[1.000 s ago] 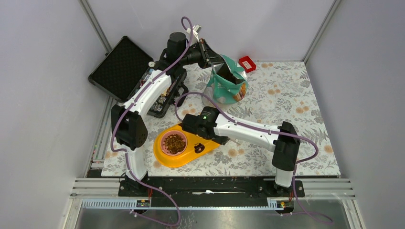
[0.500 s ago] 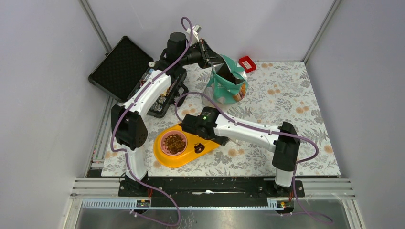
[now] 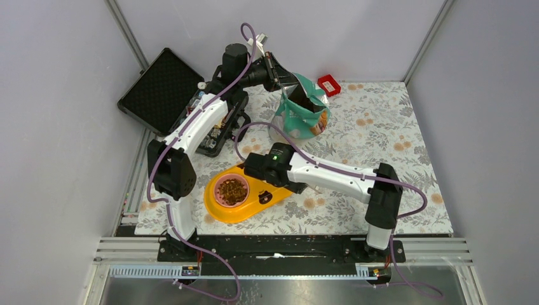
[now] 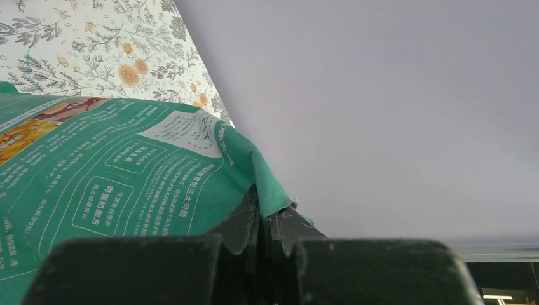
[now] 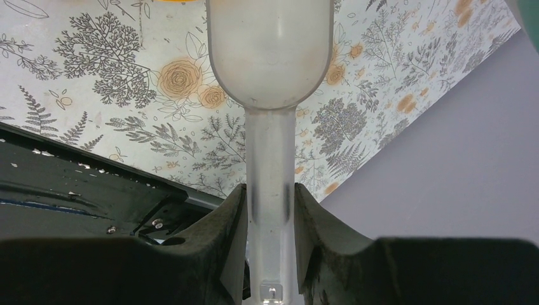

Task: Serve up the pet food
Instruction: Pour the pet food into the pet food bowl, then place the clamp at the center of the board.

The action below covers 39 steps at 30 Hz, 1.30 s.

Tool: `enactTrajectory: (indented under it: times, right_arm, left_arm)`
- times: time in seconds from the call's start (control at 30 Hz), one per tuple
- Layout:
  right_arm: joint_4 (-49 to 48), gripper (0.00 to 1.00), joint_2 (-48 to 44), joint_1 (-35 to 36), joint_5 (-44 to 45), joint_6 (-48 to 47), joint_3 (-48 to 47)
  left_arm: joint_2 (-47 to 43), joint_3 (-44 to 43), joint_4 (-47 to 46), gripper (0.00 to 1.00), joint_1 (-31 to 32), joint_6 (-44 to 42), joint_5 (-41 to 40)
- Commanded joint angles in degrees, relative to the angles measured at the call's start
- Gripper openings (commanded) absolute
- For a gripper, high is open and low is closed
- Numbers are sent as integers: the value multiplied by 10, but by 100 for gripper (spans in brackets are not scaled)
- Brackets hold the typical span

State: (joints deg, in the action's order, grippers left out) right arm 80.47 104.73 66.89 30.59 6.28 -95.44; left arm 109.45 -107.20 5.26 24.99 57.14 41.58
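Left gripper (image 4: pixel 268 222) pinched tight on teal pouch (image 3: pixel 304 117) rim, 12 o'clock. Right gripper (image 5: pixel 270 210) part-closed, clamping translucent scoop (image 5: pixel 270 51) handle. Kibble (image 3: pixel 232 188) in pink bowl (image 3: pixel 217 194), 7 o'clock.

one pouch (image 3: pixel 304 114), one bowl (image 3: pixel 217 191), one scoop (image 5: pixel 270 51)

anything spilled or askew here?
No spill visible: kibble sits inside the pink bowl on the yellow tray. The pouch stands open, its rim pinched by the left end effector. Only oddity: the open black case lies partly off the floral mat's left edge.
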Motion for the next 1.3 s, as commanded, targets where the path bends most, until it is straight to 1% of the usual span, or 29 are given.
enactTrajectory:
  times: [0.0, 0.1, 0.17, 0.27, 0.53, 0.6, 0.7, 0.83, 0.97, 1.1, 1.27]
  right_arm:
    - [-2, 0, -62, 6, 4, 19, 2]
    - [-35, 0, -111, 6, -31, 22, 12]
    - [-68, 0, -152, 8, -59, 25, 40]
    - [-101, 0, -211, 10, -78, 49, 96]
    - [-120, 0, -335, 11, -69, 157, 268]
    - [-110, 0, -349, 7, -45, 199, 285]
    - [-83, 0, -347, -18, -42, 244, 286]
    - [-76, 0, -359, -105, -65, 276, 306]
    - [-75, 0, -401, -199, -76, 292, 314]
    - [-113, 0, -438, -329, -128, 282, 330]
    - [-161, 0, -428, -466, -136, 308, 356]
  left_arm:
    - [-62, -3, -75, 0, -21, 7, 2]
    - [-63, 3, -83, 0, -19, 14, 3]
    - [-62, 5, -85, 0, -17, 17, 3]
    - [-61, 5, -82, 0, -15, 17, 1]
    - [-50, -22, -74, 0, -15, 18, 1]
    - [-49, -27, -74, 0, -15, 18, 1]
    - [-45, -40, -66, 0, -14, 18, 0]
    - [-46, -49, -61, 0, -14, 20, 1]
    - [-57, -43, -53, 0, -9, 7, 3]
    - [-64, -25, -55, 0, 0, 10, 3]
    - [-71, 8, -79, 0, 26, 16, 0]
